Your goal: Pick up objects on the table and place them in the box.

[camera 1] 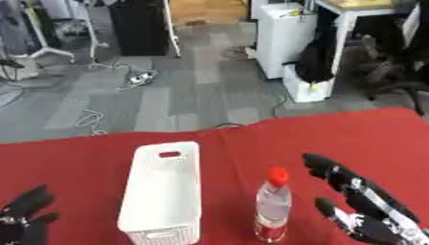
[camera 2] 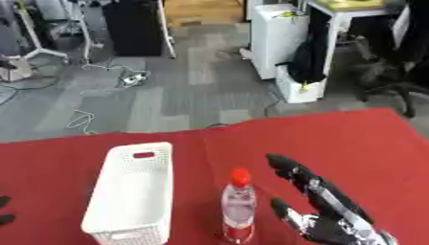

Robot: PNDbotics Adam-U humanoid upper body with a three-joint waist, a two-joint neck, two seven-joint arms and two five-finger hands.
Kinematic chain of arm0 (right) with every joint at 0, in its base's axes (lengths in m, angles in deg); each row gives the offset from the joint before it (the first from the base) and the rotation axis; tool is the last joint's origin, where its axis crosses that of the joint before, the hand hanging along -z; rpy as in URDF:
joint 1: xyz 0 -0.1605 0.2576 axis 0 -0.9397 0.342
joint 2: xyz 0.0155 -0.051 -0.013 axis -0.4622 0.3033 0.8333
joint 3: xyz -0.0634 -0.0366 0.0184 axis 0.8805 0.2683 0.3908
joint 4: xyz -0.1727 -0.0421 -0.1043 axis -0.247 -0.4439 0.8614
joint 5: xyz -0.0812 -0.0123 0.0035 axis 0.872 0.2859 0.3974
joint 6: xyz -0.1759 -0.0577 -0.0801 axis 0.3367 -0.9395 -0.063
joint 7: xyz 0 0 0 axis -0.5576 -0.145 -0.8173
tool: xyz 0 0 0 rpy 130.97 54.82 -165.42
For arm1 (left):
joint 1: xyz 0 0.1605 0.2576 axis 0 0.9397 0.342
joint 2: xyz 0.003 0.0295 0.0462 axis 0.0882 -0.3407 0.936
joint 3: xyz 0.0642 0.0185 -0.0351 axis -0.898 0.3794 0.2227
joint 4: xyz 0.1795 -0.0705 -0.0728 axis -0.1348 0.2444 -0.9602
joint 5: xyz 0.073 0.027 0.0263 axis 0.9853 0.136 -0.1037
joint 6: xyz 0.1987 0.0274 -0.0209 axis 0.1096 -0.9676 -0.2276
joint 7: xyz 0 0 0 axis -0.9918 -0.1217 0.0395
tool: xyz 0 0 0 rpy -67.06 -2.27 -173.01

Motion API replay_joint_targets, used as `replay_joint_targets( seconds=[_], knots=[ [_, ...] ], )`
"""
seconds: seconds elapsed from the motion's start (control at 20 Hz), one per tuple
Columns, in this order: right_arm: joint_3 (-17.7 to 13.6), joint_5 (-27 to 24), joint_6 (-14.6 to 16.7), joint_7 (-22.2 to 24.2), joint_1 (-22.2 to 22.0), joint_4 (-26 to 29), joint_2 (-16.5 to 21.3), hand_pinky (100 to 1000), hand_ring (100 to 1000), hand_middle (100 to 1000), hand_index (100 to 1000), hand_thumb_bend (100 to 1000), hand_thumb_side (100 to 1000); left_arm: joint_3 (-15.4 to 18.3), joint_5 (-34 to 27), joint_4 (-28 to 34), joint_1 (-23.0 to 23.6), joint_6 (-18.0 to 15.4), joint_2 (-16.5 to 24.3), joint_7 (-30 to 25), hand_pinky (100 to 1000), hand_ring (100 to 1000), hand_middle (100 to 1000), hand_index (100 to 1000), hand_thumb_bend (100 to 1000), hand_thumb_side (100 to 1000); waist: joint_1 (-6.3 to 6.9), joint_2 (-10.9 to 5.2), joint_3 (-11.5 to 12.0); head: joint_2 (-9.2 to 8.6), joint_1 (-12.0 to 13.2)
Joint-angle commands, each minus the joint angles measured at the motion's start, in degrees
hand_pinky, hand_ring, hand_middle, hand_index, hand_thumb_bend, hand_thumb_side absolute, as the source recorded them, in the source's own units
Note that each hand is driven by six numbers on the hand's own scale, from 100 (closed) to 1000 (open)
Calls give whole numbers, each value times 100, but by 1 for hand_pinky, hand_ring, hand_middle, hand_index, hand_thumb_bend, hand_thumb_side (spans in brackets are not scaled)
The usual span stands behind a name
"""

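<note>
The bottle (camera 1: 273, 206) stands upright on the red desk (camera 1: 335, 139), near the front edge, just right of the white box (camera 1: 163, 191). Tall and narrow, it could topple if the right hand (camera 1: 360, 206) brushes its side before closing round it. It is clear plastic with a red cap and a red band at the base. The right hand, just to its right, is spread open and holds nothing. The left hand (camera 1: 25, 215) rests idle, fingers relaxed, at the near left corner.

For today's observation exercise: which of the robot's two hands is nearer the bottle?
The right hand, open just right of the red-capped bottle; the left hand sits left of the white box.
</note>
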Motion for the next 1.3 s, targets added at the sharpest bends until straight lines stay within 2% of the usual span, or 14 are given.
replay_joint_targets(
  seconds=[0.05,0.8,1.3],
  knots=[
    [-22,-44,20,79,66,-7,85,1000,1000,1000,1000,323,516,20,-54,121,-21,-12,19,-31,709,831,816,823,339,830,-4,-49,22,-18,-40],
    [59,-33,-1,264,-82,-335,-140,1000,1000,1000,1000,316,572,-17,-91,142,-59,-15,32,-97,711,831,816,823,338,830,-13,-40,125,-2,-27],
    [112,357,10,320,-110,-534,-222,1000,1000,1000,1000,358,590,-20,-101,143,-57,-13,25,-112,711,831,815,827,336,831,-12,-27,154,-7,12]
  ],
)
